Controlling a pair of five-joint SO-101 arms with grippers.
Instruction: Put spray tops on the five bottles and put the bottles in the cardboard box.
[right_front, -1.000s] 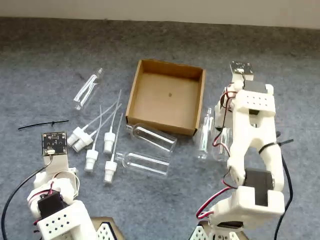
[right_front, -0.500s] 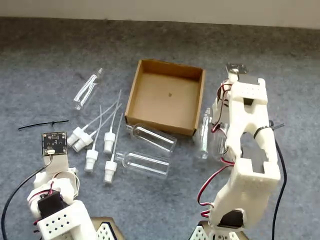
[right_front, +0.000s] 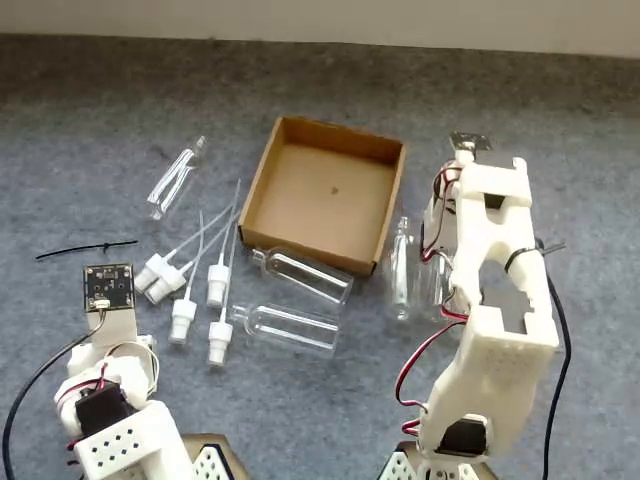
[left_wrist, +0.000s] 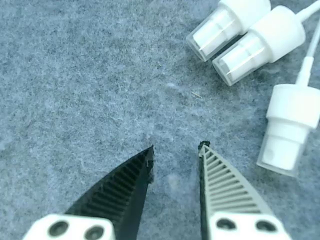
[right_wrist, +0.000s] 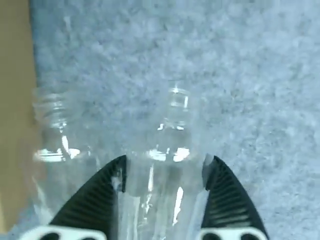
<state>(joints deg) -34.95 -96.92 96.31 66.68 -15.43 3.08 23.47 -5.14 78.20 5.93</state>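
Right gripper (right_wrist: 166, 161): jaws closing, straddling a clear bottle (right_wrist: 167, 125) that lay on the bench (right_wrist: 240, 60). No squeeze was evident, so I judged it not yet a grasp. Within the last second the right arm (right_front: 495, 300) had shifted slightly and dropped a little lower over the pair of bottles. That set up the first pick.

The second bottle (right_wrist: 52, 130) lay just beside the straddled one, at its 9 o'clock in the high view and close to the wall of the cardboard box (right_front: 262, 190). It had slid a little toward 9 o'clock. The box had shifted the same way and twisted slightly, probably nudged as the arm came down. It looked like a minor shift, and the box was still within reach at the gripper's 10 o'clock.

Two more bottles (right_front: 298, 300) lay at the box's 6 o'clock and a fifth bottle (right_front: 178, 178) at its 9 o'clock, all unmoved.

Left gripper (left_wrist: 176, 147): narrow gap, holding nothing, parked over bare bench, unchanged. The five spray tops (right_front: 185, 300) lay just beside it, toward 3 o'clock in the high view.

No bottle was capped or boxed yet, so the task was at its start.
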